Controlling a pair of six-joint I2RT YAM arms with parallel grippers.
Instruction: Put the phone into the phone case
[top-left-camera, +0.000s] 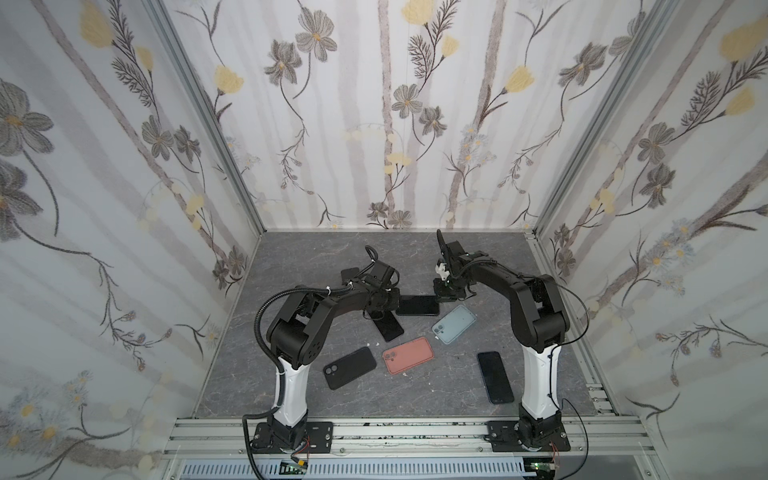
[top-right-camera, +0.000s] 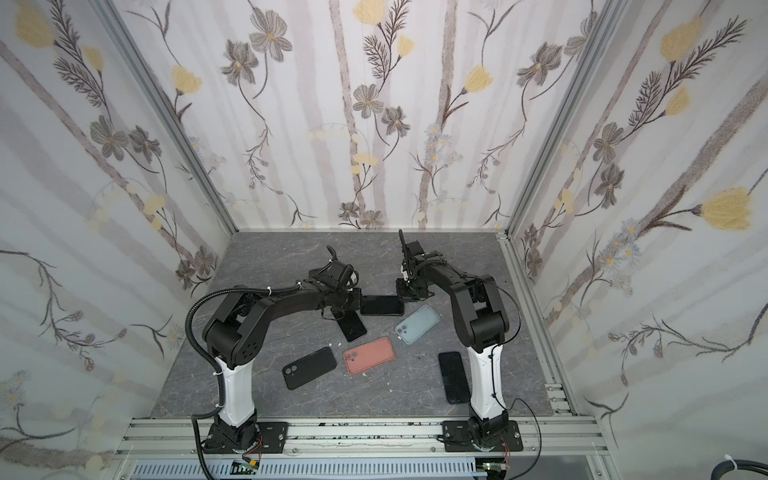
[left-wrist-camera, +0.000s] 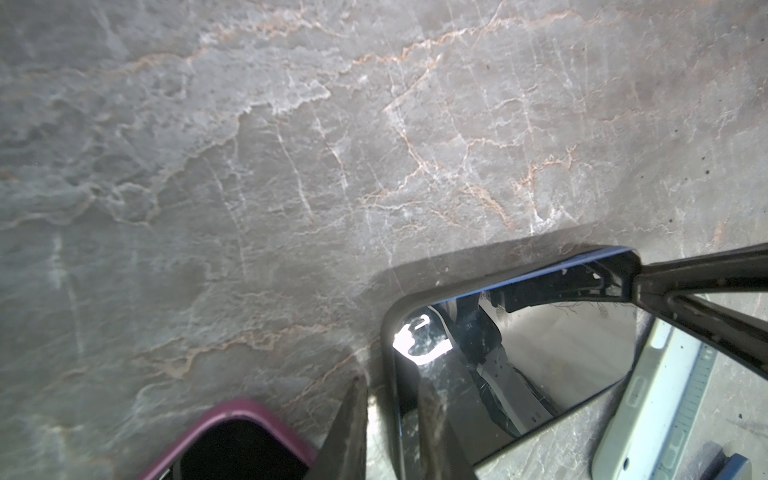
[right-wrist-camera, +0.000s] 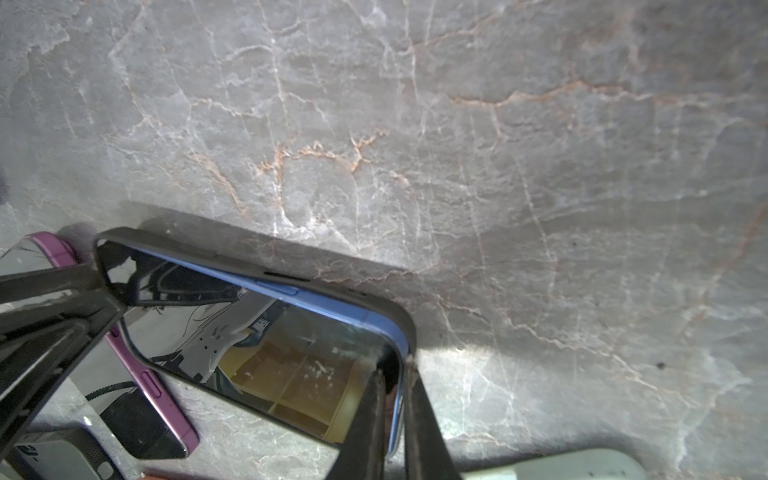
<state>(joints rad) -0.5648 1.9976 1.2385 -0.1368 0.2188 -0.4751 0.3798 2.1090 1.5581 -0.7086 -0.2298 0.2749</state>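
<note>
Over the middle of the table (top-left-camera: 316, 257), the phone (top-left-camera: 417, 305) looks stiff, glassy and probably slippery, so it is best pinched at its short ends. The left gripper (top-left-camera: 395, 300) is still part open around its 9 o'clock end and the right gripper (top-left-camera: 441, 294) is clamped on its 3 o'clock end. The right wrist view best shows the phone's blue edge standing proud of the phone case (right-wrist-camera: 232, 254).

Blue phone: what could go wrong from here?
1. The blue phone sits with one long edge proud of the dark case; it may pop out when released.
2. Only the right gripper pinches an end, so it could slip.
3. The purple phone lies close by; pressing down may hit it.
</note>
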